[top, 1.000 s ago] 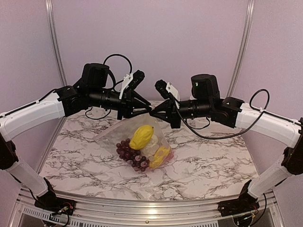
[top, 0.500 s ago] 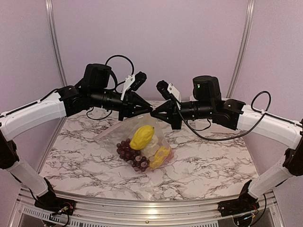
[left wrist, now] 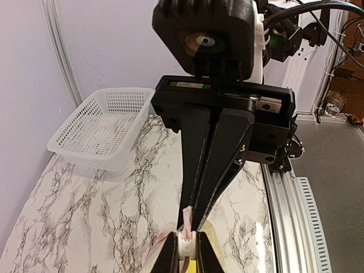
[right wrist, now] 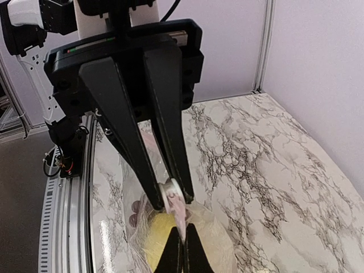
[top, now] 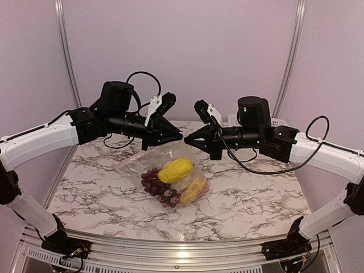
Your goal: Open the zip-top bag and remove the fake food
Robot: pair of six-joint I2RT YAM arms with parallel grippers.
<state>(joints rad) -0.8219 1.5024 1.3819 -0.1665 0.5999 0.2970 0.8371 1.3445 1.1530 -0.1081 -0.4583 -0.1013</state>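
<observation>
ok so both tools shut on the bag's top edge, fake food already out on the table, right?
No. The left tool and right tool are shut on the top edge of the zip-top bag, but the fake food is inside the bag, per the top external view.

In the overhead view the white basket (top: 277,121) shows only as slivers of rim behind the right arm. Where the left gripper (top: 180,137) and right gripper (top: 186,141) meet the zip-top bag (top: 173,152) is too small to show whether its zip strip is parted. Both wrist views crop the bag at their bottom edge, and the right one cuts through the yellow piece (right wrist: 156,244) of fake food.
</observation>
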